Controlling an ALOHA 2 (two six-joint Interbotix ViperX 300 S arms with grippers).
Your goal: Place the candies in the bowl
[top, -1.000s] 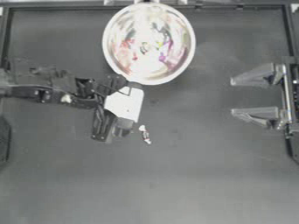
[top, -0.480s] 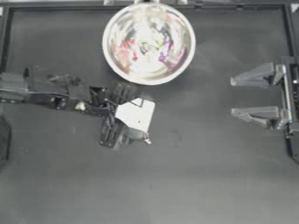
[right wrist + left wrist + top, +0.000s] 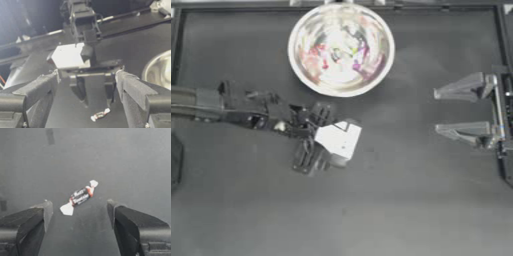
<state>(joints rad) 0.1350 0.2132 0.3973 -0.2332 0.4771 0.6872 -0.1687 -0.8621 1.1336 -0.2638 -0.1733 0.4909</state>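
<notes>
I count one bowl (image 3: 340, 49), standing at the far middle of the table (image 3: 391, 200); coloured smears show on its shiny inside, but I cannot count candies there. I see two arms. My left gripper (image 3: 78, 210) is out over the table centre, nearer than the bowl, pointing down with its jaws spread wide. One candy (image 3: 79, 197), dark-bodied with red and white twisted ends, lies on the table between those jaws, touching neither. My right gripper (image 3: 459, 111) is parked at the right edge, jaws spread.
</notes>
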